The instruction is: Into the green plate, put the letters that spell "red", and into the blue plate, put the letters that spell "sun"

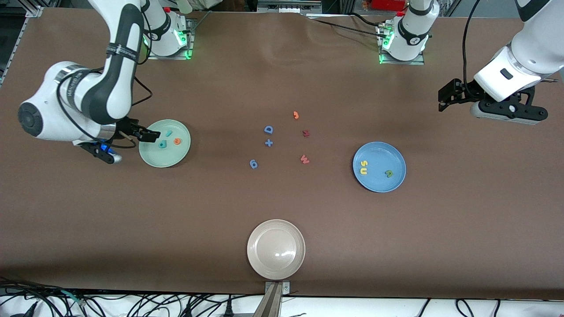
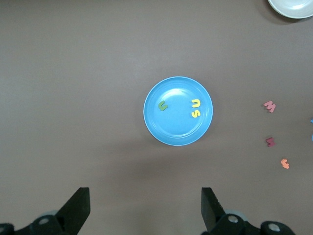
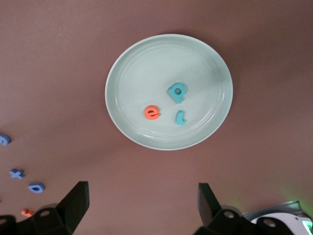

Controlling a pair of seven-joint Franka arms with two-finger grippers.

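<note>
The beige plate [image 1: 276, 249] sits unused; my left gripper [image 1: 446, 97] and right gripper [image 1: 147, 134] hang open and empty (letters for "red" and "sun" already sorted).

the green plate [image 3: 122, 63] holds letters "e" [image 3: 152, 113], "d" [image 3: 177, 92] and "r" [image 3: 180, 117]. the blue plate [image 1: 379, 152] holds "s" [image 1: 364, 164], "u" [image 1: 363, 171], "n" [image 1: 388, 173]. on the counter [image 1: 282, 66] lie a blue "D" [image 1: 269, 129], a plus sign [image 1: 269, 142] and a red "w" [image 1: 304, 159].

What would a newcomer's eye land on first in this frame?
The green plate at the right arm's end holds three small letters, and the blue plate toward the left arm's end holds three more. Loose letters lie scattered between them, and a beige plate sits nearest the front camera.
</note>
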